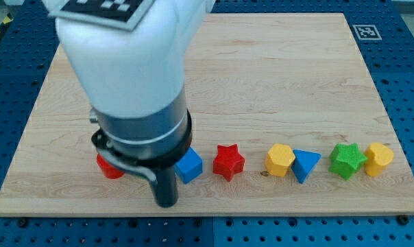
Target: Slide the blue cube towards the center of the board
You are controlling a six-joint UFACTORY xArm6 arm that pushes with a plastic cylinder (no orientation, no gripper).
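Since my tip [166,203], a bare rod with no claw, sits lower left of the blue cube [189,166], board centre lies up-right.

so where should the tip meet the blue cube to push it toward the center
There is no grip here, only a push. Set my tip against the blue cube's lower face, toward the view's bottom, and push up the view. My tip is now at its lower left, near that face. The red star sits right of it.
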